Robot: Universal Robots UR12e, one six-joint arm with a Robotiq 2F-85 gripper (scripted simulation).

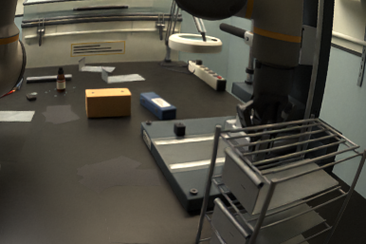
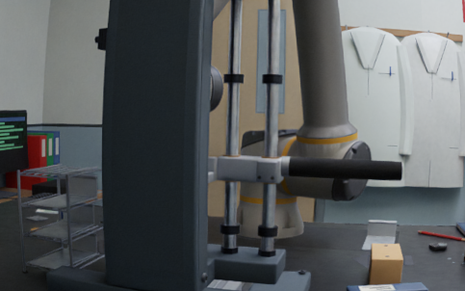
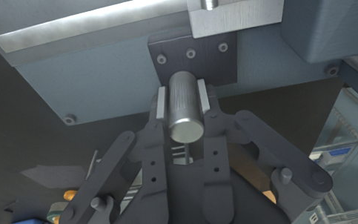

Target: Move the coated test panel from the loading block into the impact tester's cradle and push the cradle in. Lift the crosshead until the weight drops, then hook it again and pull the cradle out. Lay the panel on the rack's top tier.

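Observation:
A short metal cylinder, the cradle's handle (image 3: 185, 108), juts from a dark plate (image 3: 192, 55) bolted to the blue-grey tester base, and it lies between my fingers. The tester's base plate (image 1: 189, 151) with its bright rails lies on the dark bench, a small black loading block (image 1: 179, 128) on its far part. The crosshead (image 2: 248, 168) with its black handle (image 2: 342, 168) sits on the two guide rods. The coated panel is not clearly visible. My gripper (image 3: 183, 102) is low at the tester's side, behind the rack, closed around the cradle handle.
The wire rack (image 1: 279, 177) stands right beside my wrist, its top tier at finger height. The tester's column (image 2: 154, 144) rises close by. A tan box (image 1: 108, 102), a blue box (image 1: 157, 105), a small bottle (image 1: 60, 79) and a power strip (image 1: 207, 74) lie farther off.

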